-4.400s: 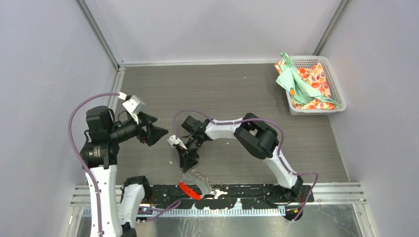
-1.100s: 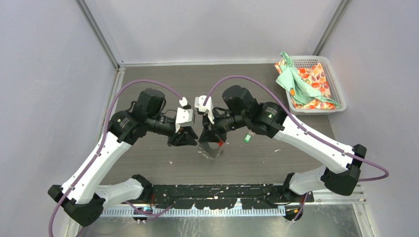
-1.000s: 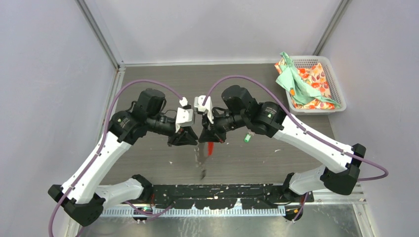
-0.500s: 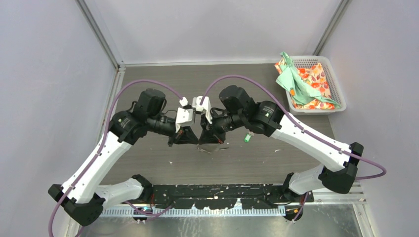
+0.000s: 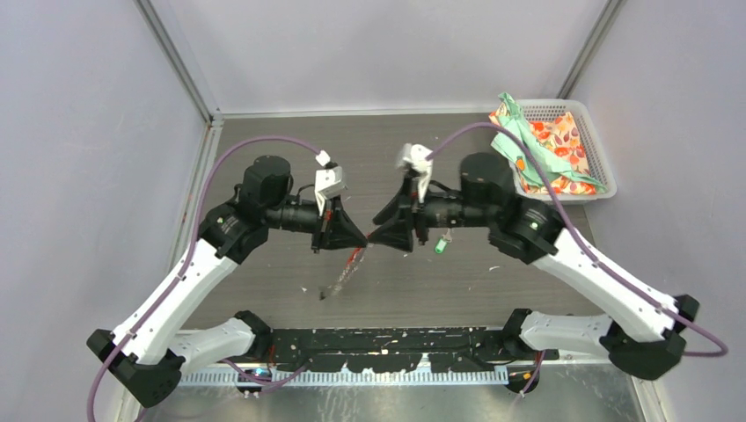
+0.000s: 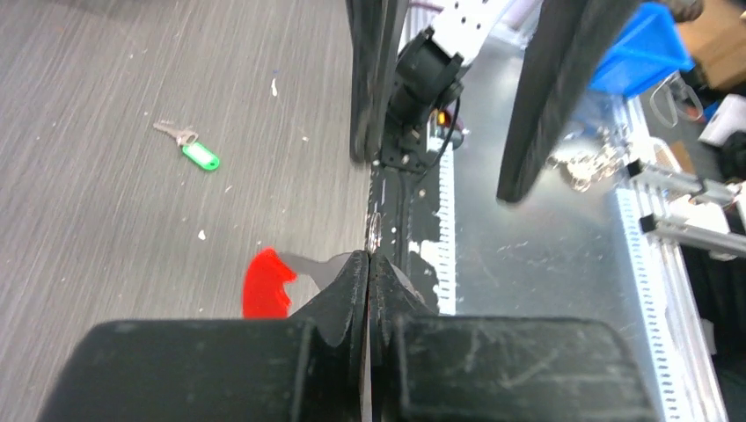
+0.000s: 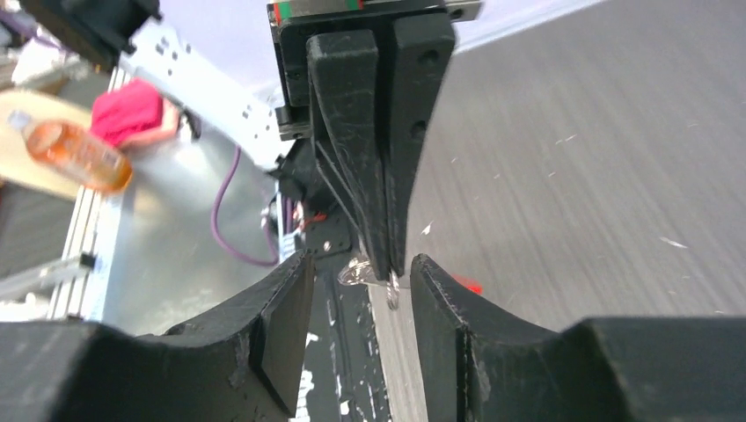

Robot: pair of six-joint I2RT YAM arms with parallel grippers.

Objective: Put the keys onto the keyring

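The keyring (image 5: 352, 260), a grey chain loop with a red tab, hangs blurred below my left gripper (image 5: 362, 243). That gripper is shut on it above the middle of the table. In the left wrist view the jaws (image 6: 369, 261) are pressed together, with the red tab (image 6: 264, 283) beside them. My right gripper (image 5: 380, 237) faces the left one with open jaws just clear of it. Its wrist view shows the keyring's shiny loop (image 7: 359, 271) between its spread fingertips (image 7: 361, 274). A green-tagged key (image 5: 439, 247) lies on the table under the right arm and also shows as the green-tagged key (image 6: 199, 156).
A white basket (image 5: 565, 195) with green and flowered cloths (image 5: 537, 145) stands at the back right corner. A black rail (image 5: 396, 338) with the arm bases runs along the near edge. Small white flecks lie scattered on the grey table top.
My right gripper has opened and drawn back to the right, away from the keyring. My left gripper closed on the keyring, which now dangles from it alone.
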